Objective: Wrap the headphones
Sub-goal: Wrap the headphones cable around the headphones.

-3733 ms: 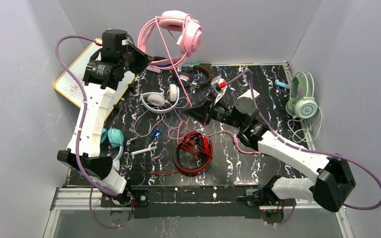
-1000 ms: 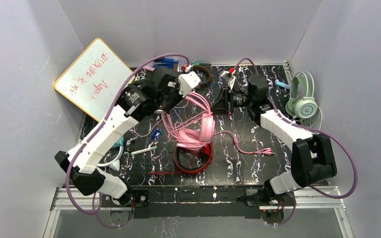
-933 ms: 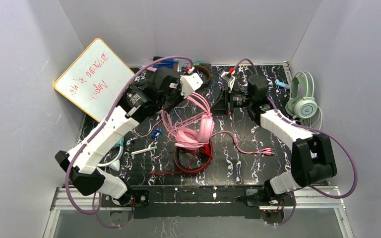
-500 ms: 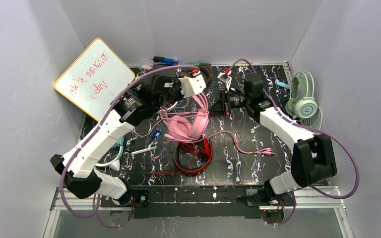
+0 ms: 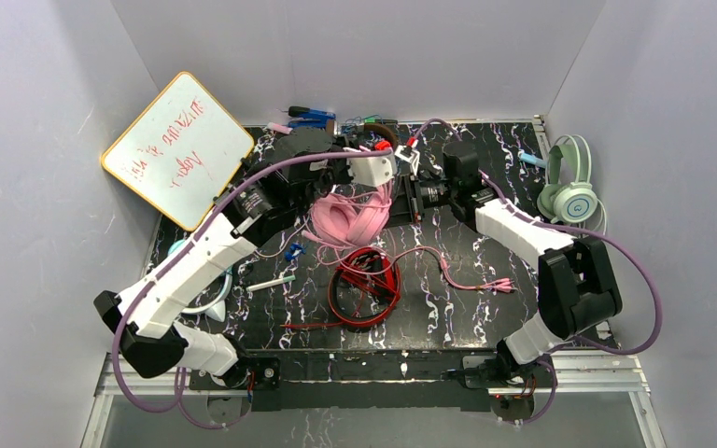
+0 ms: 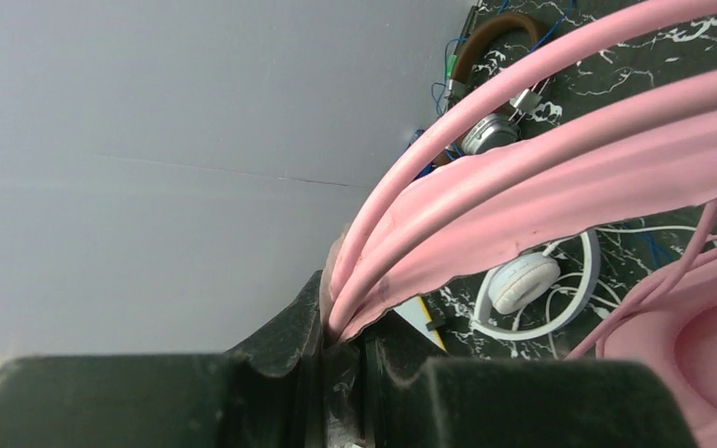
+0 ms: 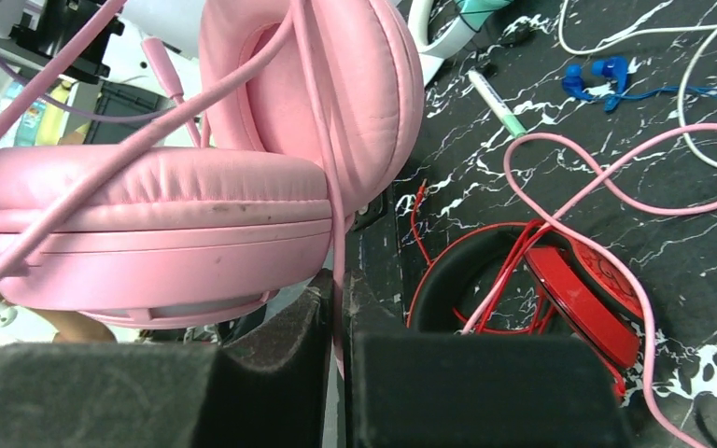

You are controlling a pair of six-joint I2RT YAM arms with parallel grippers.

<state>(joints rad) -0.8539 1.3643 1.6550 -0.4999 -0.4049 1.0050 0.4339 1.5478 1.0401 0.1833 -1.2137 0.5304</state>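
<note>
The pink headphones [image 5: 344,218] hang above the middle of the mat. My left gripper [image 6: 345,341] is shut on their pink headband [image 6: 560,177]; in the top view it [image 5: 366,184] is just above the cups. My right gripper [image 7: 341,303] is shut on the thin pink cord [image 7: 322,140] right beside a pink cup [image 7: 149,219]; in the top view it [image 5: 403,198] is to the right of the headphones. The cord [image 5: 448,271] trails over the mat. Red headphones [image 5: 364,285] lie below. Mint green headphones [image 5: 569,191] lean at the right wall. White headphones [image 6: 523,285] and brown headphones [image 6: 485,37] lie at the back.
A whiteboard [image 5: 177,145] leans at the back left. A teal headphone [image 5: 180,248] shows beside the left arm. A pen [image 5: 271,282] and small blue earphones [image 5: 291,252] lie left of centre. Loose cords cross the mat [image 5: 485,308].
My left gripper has carried the pink headphones from the back toward the mat's middle. My right gripper has moved lower, still pinching the cord.
</note>
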